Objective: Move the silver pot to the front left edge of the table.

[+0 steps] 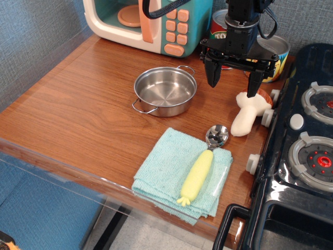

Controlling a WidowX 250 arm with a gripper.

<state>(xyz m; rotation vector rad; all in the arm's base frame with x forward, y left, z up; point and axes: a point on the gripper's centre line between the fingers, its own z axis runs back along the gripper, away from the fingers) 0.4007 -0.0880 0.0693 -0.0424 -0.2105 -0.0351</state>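
Observation:
The silver pot is a shallow shiny steel pot with two wire loop handles. It stands empty on the brown wood-grain table, near the middle toward the back. My gripper hangs above the table to the right of the pot, apart from it. Its two black fingers point down and are spread wide, with nothing between them.
A toy microwave stands at the back. Two food cans stand behind the gripper. A toy mushroom lies under the gripper's right finger. A yellow-handled scoop lies on a teal cloth at the front. A black toy stove fills the right side.

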